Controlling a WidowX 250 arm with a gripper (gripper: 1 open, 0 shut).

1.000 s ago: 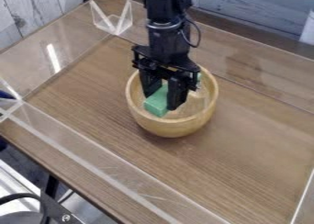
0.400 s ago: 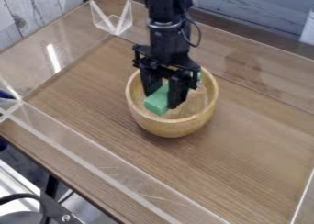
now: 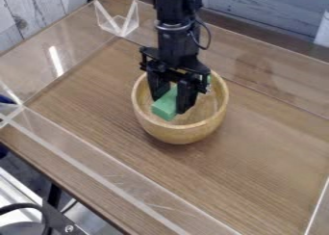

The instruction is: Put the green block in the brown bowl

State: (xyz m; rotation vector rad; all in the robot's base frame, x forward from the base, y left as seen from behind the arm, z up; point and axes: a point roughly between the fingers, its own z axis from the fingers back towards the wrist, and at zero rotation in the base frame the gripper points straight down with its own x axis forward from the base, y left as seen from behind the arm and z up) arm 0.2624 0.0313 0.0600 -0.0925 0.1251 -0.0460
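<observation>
The brown bowl (image 3: pixel 193 130) is a round light wooden bowl on the wooden tabletop, near the middle of the view. My black gripper (image 3: pixel 171 103) points straight down into it, its fingers reaching inside the rim. Between those fingers is the green block (image 3: pixel 166 107), a small bright green bar, tilted and low inside the bowl. The gripper is shut on the block. Whether the block touches the bowl's floor is hidden by the near wall.
Clear acrylic walls (image 3: pixel 77 162) run along the table's edges at front and left. A clear plastic piece (image 3: pixel 118 21) stands at the back left corner. Weathered grey planks form the back wall.
</observation>
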